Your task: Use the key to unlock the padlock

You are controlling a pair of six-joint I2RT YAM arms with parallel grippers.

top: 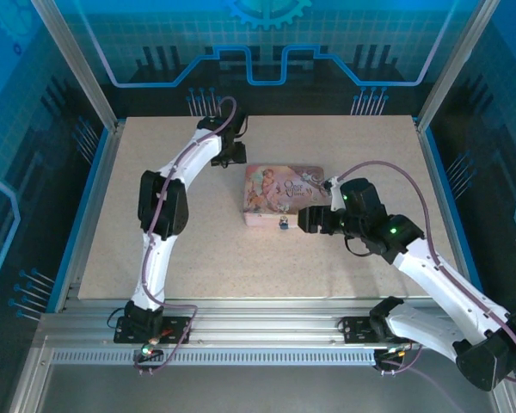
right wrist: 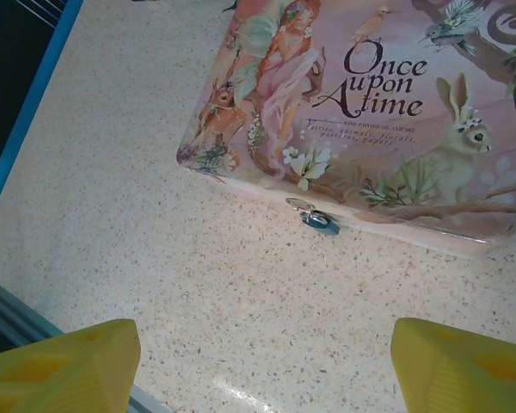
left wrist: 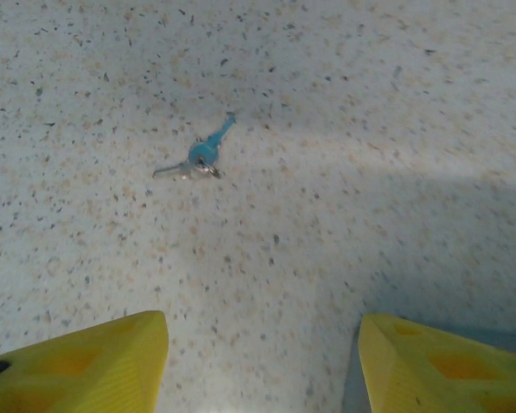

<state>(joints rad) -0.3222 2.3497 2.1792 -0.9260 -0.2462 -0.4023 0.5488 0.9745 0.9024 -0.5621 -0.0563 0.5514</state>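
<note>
From above, the pink tin [top: 284,194] lies mid-counter [top: 198,258] with the padlock [top: 284,224] on its near wall. The right jaws stand just right of the lock, the left jaws off the tin's far-left corner. At the left wrist, the key [left wrist: 198,159] lies flat ahead of spread, empty left jaws. At the right wrist, the padlock [right wrist: 320,224] hangs at the tin's clasp, ahead of spread, empty right jaws, with only bare counter between.

Robot lab cell, aluminium frame [top: 267,327], blue panels [top: 327,39]
</note>
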